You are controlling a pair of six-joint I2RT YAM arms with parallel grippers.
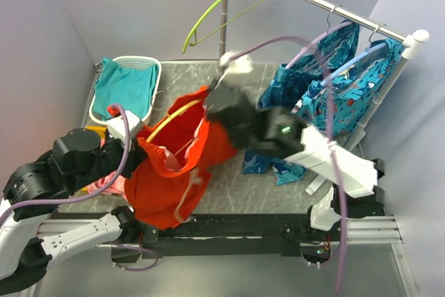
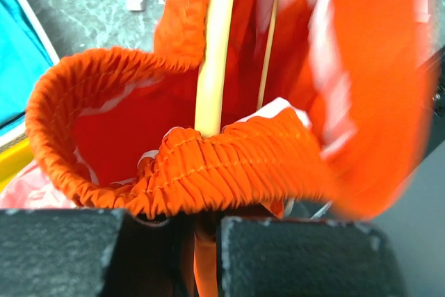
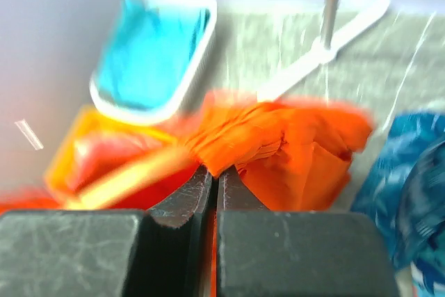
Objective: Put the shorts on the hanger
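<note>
The red-orange shorts [image 1: 184,165] hang lifted between my two grippers above the table. The yellow hanger [image 1: 170,119] passes through the open waistband; in the left wrist view its yellow bar [image 2: 215,53] runs down inside the gathered waist [image 2: 229,168]. My left gripper [image 1: 139,152] is shut on the elastic waistband at the shorts' left side. My right gripper [image 1: 212,102] is shut on a bunched fold of the shorts [image 3: 278,144] at their upper right corner; its jaws stand pressed together with orange cloth between them. The hanger's hook is in view.
A white basket [image 1: 128,85] with teal cloth stands at the back left, a yellow bin with pink cloth [image 1: 104,182] beside my left arm. A rack [image 1: 327,5] at the back right carries a lime-green hanger [image 1: 222,12] and blue patterned garments [image 1: 334,85].
</note>
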